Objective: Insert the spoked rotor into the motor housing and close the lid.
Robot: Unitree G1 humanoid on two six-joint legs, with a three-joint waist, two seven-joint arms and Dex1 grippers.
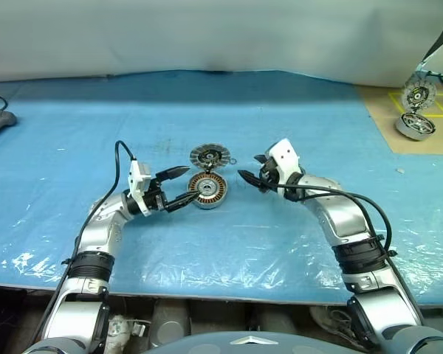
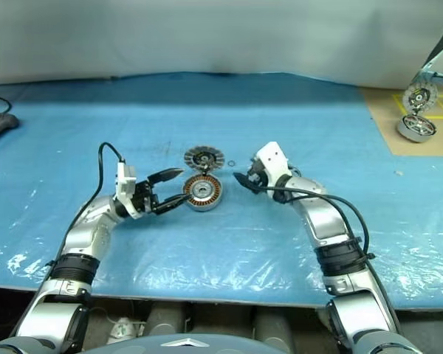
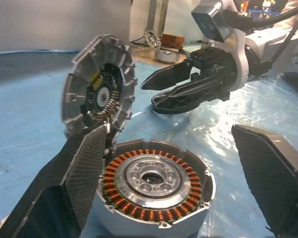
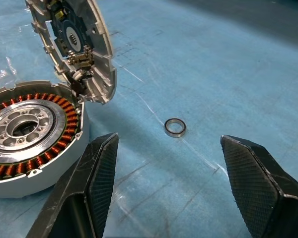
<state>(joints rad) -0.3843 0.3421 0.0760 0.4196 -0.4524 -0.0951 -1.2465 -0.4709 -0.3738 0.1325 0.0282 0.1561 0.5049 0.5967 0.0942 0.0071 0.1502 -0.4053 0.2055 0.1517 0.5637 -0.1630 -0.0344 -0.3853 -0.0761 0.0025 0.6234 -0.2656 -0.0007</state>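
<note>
Housing [image 1: 207, 190] sits mid-counter [image 1: 295, 243] on the blue sheet, hinged lid [image 1: 210, 155] standing open behind it, coils exposed. It looks like heavy rigid metal, so I'd grab the outer wall, never the fragile copper. Left hand [image 1: 186, 186] straddles it wide open and empty; right hand [image 1: 249, 175] hovers open beside it, empty too (small ring [image 4: 175, 127] lies nearby).
</note>
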